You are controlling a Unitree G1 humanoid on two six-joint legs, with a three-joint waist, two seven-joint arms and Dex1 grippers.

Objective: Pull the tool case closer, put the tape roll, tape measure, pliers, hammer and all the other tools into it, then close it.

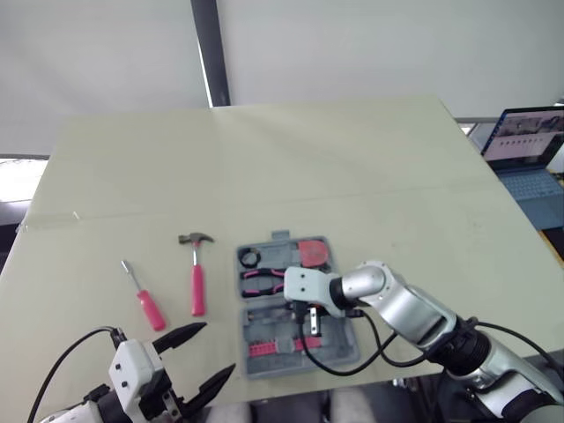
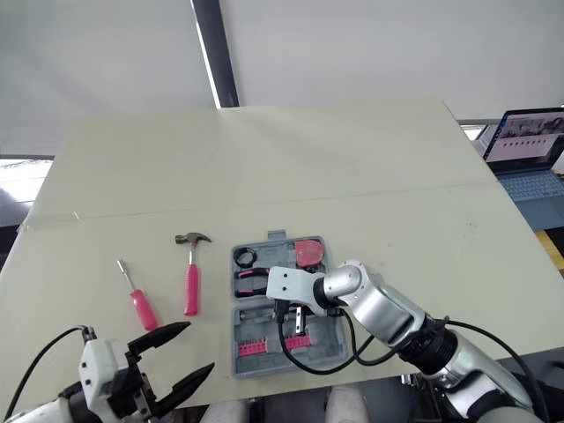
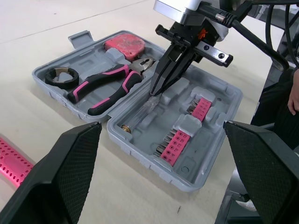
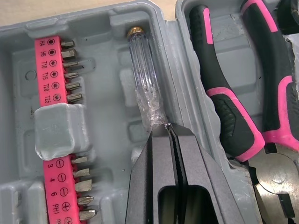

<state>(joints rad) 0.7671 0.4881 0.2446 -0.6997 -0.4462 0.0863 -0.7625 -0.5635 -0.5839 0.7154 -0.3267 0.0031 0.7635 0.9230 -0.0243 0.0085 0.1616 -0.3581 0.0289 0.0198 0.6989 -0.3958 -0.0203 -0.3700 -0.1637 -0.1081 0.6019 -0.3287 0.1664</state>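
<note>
The tool case [image 3: 205,154] lies open on the tabletop [image 1: 352,176], near its front edge, with the lid half at 12 o'clock and the tray half at 6. The tape roll [image 3: 60,75], tape measure [image 3: 124,44] and pliers [image 3: 105,88] already sit in the far half. A clear screwdriver [image 4: 144,79] lies in a slot of the near half, beside the pink bit strips.

The right end effector [image 4: 166,128] reaches in from 3 o'clock. Its fingers are closed to a thin line and appear to pinch the end of the clear screwdriver.

Outside the case, the hammer [image 1: 197,282] lies at 9 o'clock of it, close by but apart. Its long axis runs 12 to 6, with the head at 12. The pink screwdriver [image 1: 148,304] lies farther out at 9, slanting from tip at 11 to handle at 5.

The left end effector [image 1: 218,347] hovers spread wide and empty, at 8 o'clock of the case. The hammer lies just short of 12 o'clock from it and the pink screwdriver near 10. The left arm is therefore the nearer one for both, and the handles lie roughly across its reach.
</note>
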